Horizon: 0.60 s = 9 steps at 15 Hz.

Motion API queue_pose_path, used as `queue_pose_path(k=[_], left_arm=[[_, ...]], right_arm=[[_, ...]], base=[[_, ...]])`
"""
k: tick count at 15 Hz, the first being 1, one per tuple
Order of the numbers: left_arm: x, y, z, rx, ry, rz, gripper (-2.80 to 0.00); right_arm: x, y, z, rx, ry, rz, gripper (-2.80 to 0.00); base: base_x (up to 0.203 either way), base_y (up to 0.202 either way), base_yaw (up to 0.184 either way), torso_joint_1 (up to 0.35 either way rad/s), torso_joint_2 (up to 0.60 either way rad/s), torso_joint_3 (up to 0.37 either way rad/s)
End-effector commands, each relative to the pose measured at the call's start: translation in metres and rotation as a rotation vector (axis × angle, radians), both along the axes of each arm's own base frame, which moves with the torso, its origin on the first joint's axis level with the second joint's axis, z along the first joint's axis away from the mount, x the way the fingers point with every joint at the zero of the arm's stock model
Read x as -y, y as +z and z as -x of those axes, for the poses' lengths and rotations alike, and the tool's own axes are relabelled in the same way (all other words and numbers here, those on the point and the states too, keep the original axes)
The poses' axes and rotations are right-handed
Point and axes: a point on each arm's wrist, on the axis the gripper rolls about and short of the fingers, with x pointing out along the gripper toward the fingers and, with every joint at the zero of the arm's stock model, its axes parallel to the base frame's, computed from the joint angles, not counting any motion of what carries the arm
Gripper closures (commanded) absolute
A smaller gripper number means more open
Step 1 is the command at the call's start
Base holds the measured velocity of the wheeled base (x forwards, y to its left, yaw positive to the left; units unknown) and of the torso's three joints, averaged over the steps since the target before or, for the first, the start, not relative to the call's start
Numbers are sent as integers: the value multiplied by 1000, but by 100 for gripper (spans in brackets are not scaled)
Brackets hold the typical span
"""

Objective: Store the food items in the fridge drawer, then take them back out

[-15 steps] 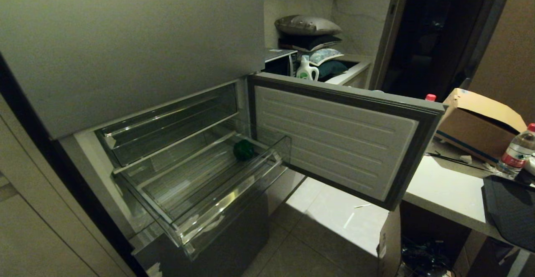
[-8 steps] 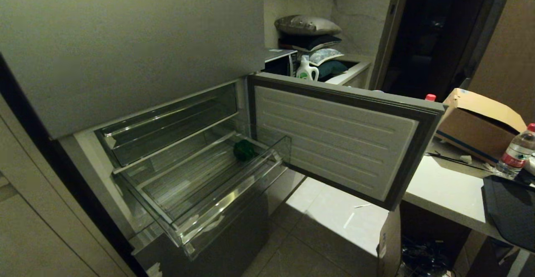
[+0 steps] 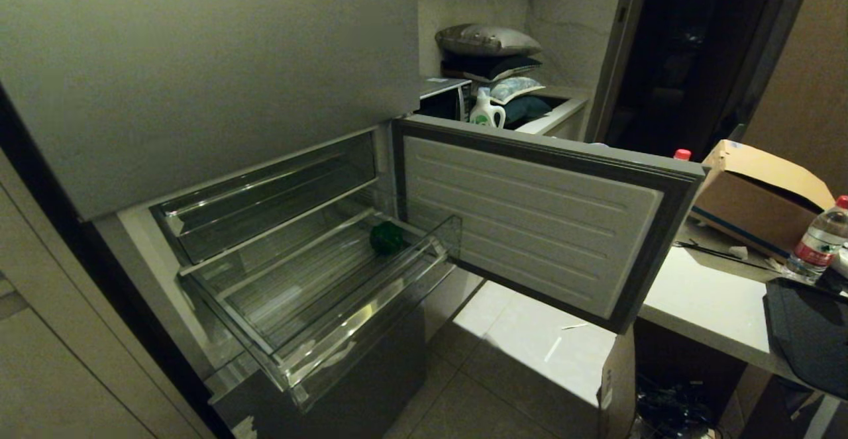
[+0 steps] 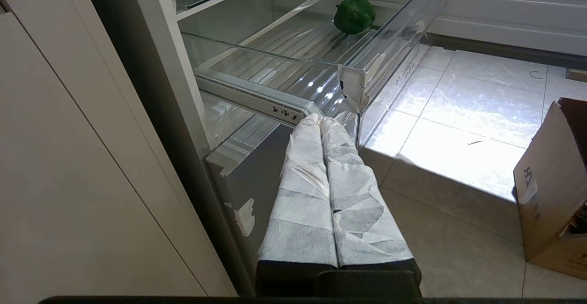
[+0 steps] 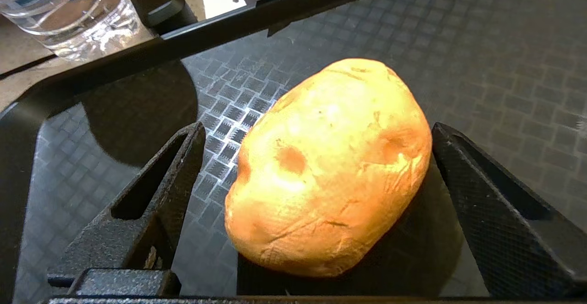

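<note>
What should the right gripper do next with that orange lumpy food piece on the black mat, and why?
Probably close the right gripper on the orange lumpy piece. Its fingers stand open on either side of the piece, which lies on the black mat, not yet gripped. The green piece already sits in the open fridge drawer, so this one seems next.

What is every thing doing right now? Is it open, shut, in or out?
Fridge drawer: pulled out, open.
Lower fridge door: swung open.
Green food piece: inside the drawer, at its far right corner.
Orange lumpy food piece: lying on the dark mat, not in the drawer.
Right claw: open, one finger on each side of the orange piece.
Left claw: shut, empty, near the drawer's front corner.
Water bottle: upright, capped.
</note>
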Motion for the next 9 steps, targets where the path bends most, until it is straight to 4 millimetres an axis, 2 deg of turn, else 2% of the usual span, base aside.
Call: queue_pose_path(k=[1, 2, 8, 9], left_arm=[[0, 0, 0, 0, 0, 0, 0], [0, 0, 0, -1, 0, -1, 0], [0, 0, 0, -2, 0, -1, 0], [0, 0, 0, 0, 0, 0, 0]], right_arm=[[1, -3, -1, 3, 1, 1, -280], [1, -3, -1, 3, 1, 1, 0], [2, 8, 0, 12, -2, 8, 0], [1, 21, 1, 27, -5, 24, 0]], base=[[0, 0, 0, 0, 0, 0], [0, 0, 0, 0, 0, 0], [0, 0, 0, 0, 0, 0], [0, 0, 0, 0, 0, 0]])
